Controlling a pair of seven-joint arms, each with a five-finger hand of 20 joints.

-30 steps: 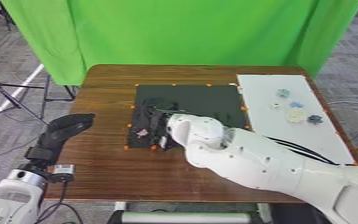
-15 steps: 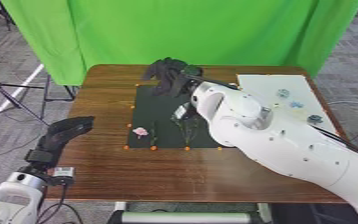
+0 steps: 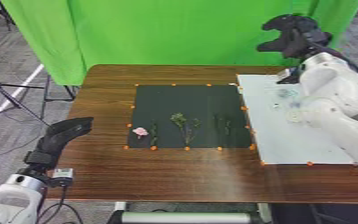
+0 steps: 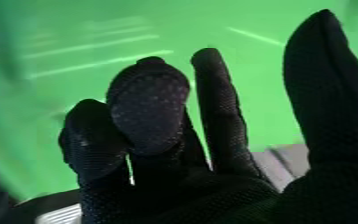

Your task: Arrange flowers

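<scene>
In the head view my right hand (image 3: 294, 38) is raised over the far right corner of the table, fingers spread and holding nothing. The right wrist view shows that hand (image 4: 153, 120) against green cloth. My left hand (image 3: 67, 131) rests open beside the table's left edge. On the black mat (image 3: 171, 97) a pink flower (image 3: 140, 131) lies near the lower left corner. Right of it are a thin green stem (image 3: 154, 134), a leafy sprig (image 3: 181, 120) and another dark stem (image 3: 227, 127). On the white board (image 3: 278, 140), a pale flower (image 3: 294, 116) and a bluish flower (image 3: 286, 93) lie beside my right arm.
Small orange markers (image 3: 187, 148) line the edges of the mat. Brown wooden tabletop (image 3: 193, 175) surrounds mat and board. Behind the table hangs a green curtain (image 3: 175, 35). The right forearm crosses above part of the white board.
From low over the mat, my right hand has moved away and then right, beyond the board's far end. The flower and stems on the mat are uncovered. My left hand has stayed still.
</scene>
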